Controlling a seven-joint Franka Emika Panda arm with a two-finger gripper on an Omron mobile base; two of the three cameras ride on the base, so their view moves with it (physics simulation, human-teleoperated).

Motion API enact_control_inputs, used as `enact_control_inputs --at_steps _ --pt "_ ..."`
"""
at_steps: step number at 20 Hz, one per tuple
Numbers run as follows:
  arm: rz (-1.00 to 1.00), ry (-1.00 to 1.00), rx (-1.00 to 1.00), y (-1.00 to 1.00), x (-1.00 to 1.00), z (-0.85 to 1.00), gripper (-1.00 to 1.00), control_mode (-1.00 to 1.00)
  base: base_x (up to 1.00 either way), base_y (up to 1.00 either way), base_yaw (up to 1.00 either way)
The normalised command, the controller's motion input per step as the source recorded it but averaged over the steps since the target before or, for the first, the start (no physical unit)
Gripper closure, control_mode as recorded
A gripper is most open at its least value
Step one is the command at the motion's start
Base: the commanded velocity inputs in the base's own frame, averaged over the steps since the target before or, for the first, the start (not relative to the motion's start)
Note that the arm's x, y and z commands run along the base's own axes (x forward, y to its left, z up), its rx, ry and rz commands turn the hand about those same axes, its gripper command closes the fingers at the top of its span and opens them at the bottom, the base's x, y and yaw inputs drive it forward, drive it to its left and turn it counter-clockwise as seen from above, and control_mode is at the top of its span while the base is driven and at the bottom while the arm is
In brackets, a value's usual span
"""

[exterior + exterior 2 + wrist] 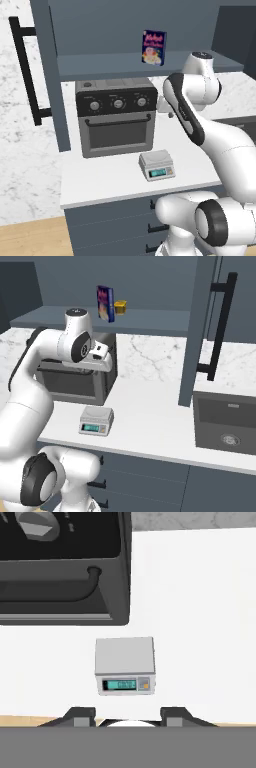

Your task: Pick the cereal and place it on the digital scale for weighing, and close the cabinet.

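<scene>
The cereal (153, 47) is a small dark blue box with pink letters and a picture of a bowl on its front. It stands upright on the shelf inside the cabinet (50, 75), near the front edge of the shelf. In the right base view the cereal (105, 303) shows its thin side.

The cabinet is big and dark blue-grey. Its doors stand open. Each door has a long black bar handle.

The scale (157, 165) is small, light grey and almost square. Its top is flat and bare. A teal screen sits on its sloped front. It rests on the white counter, below the cereal. In the hand view the scale (124, 665) sits flat.
</scene>
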Motion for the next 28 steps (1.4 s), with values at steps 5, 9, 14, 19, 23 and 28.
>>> enact_control_inputs --at_steps 5,9,14,19,23,28 --pt "0.05 -0.08 0.0 0.0 -0.54 0.02 -1.0 -1.0 0.0 0.0 0.0" --pt "0.04 -0.26 0.0 0.0 -0.73 0.05 -1.0 -1.0 0.0 0.0 0.0" --pt "0.08 -0.21 0.01 0.0 -0.32 0.45 -1.0 -1.0 0.0 0.0 0.0" --pt "0.14 -0.31 0.07 -0.05 -0.09 0.52 -1.0 -1.0 0.0 0.0 0.0" --pt "0.13 -0.36 0.07 -0.03 -0.1 0.65 -1.0 -1.0 0.0 0.0 0.0" --pt "0.11 -0.31 0.06 -0.02 -0.06 0.73 -1.0 -1.0 0.0 0.0 0.0"
